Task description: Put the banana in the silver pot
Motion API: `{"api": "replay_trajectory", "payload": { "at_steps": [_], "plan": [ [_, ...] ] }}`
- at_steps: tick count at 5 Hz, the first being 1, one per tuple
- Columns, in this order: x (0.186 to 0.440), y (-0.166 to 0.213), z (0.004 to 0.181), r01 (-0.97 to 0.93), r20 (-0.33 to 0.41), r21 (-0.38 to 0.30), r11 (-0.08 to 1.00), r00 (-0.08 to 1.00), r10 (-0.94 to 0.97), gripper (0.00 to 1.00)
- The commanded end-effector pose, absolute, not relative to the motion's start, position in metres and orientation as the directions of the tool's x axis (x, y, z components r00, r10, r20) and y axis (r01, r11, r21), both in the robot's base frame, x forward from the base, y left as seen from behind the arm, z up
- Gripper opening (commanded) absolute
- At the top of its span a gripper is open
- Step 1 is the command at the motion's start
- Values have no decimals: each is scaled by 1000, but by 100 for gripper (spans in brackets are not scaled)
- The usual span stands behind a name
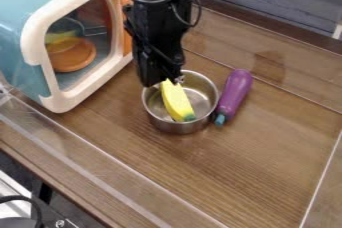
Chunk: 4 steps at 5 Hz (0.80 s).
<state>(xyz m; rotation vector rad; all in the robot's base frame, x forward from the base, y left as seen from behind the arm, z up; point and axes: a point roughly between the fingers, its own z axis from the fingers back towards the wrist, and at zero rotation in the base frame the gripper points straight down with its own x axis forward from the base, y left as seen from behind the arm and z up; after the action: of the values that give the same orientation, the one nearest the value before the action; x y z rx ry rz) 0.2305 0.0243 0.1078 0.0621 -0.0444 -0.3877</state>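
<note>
In silver pot (205, 94): banana (175, 100) tilted, upper end near end effector (166, 75); orange dish (74, 57) inside microwave (38, 22).

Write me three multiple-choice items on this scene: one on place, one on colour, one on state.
1. The banana is: A inside the silver pot; B beside it; C beneath it.
2. The eggplant next to the pot is: A red; B purple; C white.
3. The gripper is: A open; B shut on the banana; C out of view.

Answers:
1 A: its yellow body leans within the rim.
2 B: the body is purple, with a green stem end.
3 A: the fingers sit apart at the banana's upper end.
</note>
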Motion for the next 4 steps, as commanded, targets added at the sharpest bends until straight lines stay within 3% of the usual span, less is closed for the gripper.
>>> {"api": "replay_trajectory", "payload": {
  "at_steps": [1, 4],
  "plan": [
    [239, 22, 119, 376, 78, 86, 923, 921, -383, 0],
    [241, 19, 120, 369, 85, 77, 926, 923, -375, 0]
  ]
}}
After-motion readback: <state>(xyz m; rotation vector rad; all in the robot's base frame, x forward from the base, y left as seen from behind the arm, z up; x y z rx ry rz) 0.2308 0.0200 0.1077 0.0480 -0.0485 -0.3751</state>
